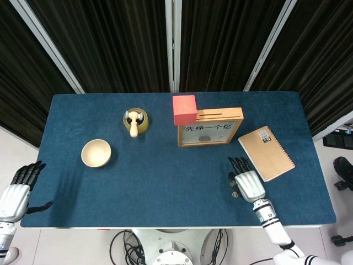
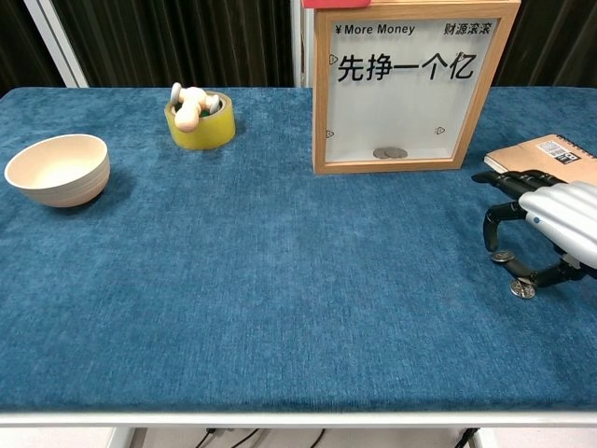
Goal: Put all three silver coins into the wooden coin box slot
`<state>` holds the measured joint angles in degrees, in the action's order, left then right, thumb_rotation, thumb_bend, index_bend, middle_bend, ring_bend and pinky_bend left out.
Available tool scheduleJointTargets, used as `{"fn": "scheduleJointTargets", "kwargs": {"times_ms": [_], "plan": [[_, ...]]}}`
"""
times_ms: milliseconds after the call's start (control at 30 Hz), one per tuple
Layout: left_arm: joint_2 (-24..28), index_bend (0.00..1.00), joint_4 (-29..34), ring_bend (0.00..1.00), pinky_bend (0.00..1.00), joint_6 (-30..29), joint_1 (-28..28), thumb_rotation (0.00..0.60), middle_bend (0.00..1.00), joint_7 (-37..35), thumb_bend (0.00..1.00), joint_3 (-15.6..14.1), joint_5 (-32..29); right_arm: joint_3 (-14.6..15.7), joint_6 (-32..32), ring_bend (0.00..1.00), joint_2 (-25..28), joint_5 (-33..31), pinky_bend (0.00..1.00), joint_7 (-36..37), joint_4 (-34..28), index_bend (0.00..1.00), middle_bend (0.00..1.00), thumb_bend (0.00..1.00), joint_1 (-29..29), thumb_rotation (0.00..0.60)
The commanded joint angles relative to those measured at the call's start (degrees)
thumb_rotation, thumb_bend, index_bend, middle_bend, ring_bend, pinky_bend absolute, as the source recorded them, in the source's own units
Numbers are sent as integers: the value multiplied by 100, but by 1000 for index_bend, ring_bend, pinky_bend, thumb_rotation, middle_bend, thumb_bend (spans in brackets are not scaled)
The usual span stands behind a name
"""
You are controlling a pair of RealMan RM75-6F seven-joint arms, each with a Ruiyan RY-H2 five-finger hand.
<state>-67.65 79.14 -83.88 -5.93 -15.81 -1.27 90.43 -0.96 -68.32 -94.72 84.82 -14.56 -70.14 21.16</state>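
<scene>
The wooden coin box [image 2: 399, 89] carries "¥More Money" at the upper left of its front panel, small Chinese characters at the upper right (too fine to read surely), and large "先挣一个亿" across the middle below.

right hand [image 2: 550, 229] fingertips at one silver coin, another beside the thumb | wooden coin box [image 2: 403, 89] upright behind, coins inside
</scene>
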Motion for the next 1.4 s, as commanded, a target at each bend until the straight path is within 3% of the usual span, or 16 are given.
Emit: {"fn": "scheduleJointTargets", "kwargs": {"times_ms": [33,433,1000,1200,1400], "plan": [[-4,28,-29,0,0,-7,6,600,0,-32,0,1,-10,-10,4,0,-20,7,0,-7,16,487,0,352,13,600],[-2,28,-39,0,0,-74,15,600,0,-96,0,3,26,-12,-94,0,-24,116,0,165,62,480,2,362,16,600],[44,28,71,0,0,-59,4,600,0,14,0,4,15,-70,-164,0,12,110,0,230,10,654,9,393,5,600],[61,28,117,0,0,-74,6,600,0,56,0,0,28,-289,-631,0,484,258,0,354,-741,676,14,394,-30,600],[74,28,159,0,0,-100,7,600,0,81,0,-9,65,-834,-1467,0,1370,654,0,340,-2039,696,24,426,-21,600]]}}
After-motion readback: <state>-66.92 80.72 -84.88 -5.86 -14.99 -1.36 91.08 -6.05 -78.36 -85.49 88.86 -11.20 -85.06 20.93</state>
